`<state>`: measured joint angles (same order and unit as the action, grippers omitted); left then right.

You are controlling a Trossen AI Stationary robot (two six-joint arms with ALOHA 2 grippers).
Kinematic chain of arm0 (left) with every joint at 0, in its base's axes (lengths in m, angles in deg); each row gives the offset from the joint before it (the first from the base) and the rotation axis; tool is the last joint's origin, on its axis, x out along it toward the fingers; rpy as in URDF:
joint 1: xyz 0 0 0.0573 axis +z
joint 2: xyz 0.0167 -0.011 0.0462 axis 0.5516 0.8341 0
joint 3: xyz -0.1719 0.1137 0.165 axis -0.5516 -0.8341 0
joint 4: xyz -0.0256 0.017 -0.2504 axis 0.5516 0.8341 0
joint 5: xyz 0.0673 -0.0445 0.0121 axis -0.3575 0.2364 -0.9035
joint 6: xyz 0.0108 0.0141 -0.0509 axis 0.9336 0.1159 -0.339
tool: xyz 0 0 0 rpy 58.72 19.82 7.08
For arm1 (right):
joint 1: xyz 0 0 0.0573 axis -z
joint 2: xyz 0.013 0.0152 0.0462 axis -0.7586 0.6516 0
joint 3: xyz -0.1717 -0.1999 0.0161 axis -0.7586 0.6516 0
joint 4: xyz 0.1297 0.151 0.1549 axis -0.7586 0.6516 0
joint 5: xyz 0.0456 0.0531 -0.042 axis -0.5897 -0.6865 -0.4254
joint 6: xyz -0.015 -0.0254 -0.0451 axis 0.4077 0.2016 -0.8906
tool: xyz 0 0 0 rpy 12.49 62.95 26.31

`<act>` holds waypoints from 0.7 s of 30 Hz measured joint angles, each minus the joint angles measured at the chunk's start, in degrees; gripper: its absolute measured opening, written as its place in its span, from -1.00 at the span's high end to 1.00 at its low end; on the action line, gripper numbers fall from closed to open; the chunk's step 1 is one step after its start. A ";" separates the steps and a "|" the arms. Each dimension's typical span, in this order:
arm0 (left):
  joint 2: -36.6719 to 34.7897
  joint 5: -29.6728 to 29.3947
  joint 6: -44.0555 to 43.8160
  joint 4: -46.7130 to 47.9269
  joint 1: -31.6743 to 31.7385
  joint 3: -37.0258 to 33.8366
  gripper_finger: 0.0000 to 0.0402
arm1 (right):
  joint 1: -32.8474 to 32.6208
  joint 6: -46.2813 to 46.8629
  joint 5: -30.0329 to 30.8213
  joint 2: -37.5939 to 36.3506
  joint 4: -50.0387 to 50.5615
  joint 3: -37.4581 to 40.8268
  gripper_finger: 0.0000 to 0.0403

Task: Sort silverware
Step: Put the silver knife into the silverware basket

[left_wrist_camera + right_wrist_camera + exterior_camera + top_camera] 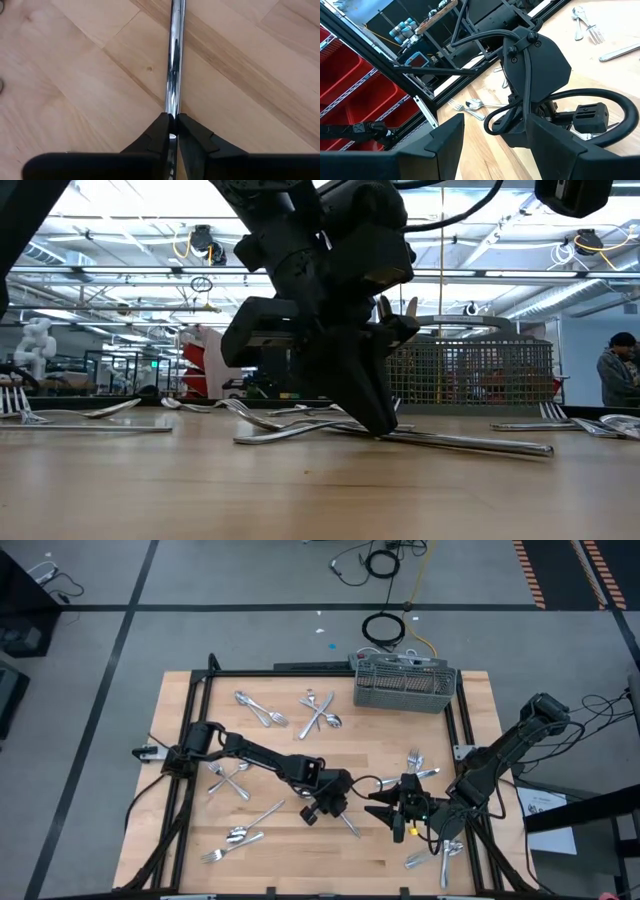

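Observation:
Silverware lies scattered over the wooden table: forks and spoons at the far left (262,710), far middle (320,716), left (230,778), near left (240,834), right (420,764) and near right (436,860). My left gripper (336,806) is down at the table's middle, shut on one long slim silver piece (460,443). Just to the right of it, my right gripper (397,816) hovers open with nothing between its fingers (495,150). The grey mesh caddy (405,683) stands at the far edge. My left gripper pinches the silver piece's narrow shaft (172,107) between its two fingertips (161,131), one on each long side. The fingers slant down from the table's left and lie roughly along the piece. The piece lies flat on the table, reaching away from the fingertips (375,420).
A black frame rail (330,672) runs around the table top. Cables and a coiled cord (382,630) lie on the floor beyond the far edge. Bare wood (300,860) shows near the front edge, between the silverware groups.

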<state>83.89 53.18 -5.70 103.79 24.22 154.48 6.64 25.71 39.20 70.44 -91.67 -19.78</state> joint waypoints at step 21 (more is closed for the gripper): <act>-0.02 -0.96 -0.35 -1.52 -1.26 0.07 0.26 | 0.00 0.24 0.00 0.00 0.66 0.00 -0.01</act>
<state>83.87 52.22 -6.05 102.27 22.95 154.55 6.64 25.95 39.20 70.44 -91.02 -19.78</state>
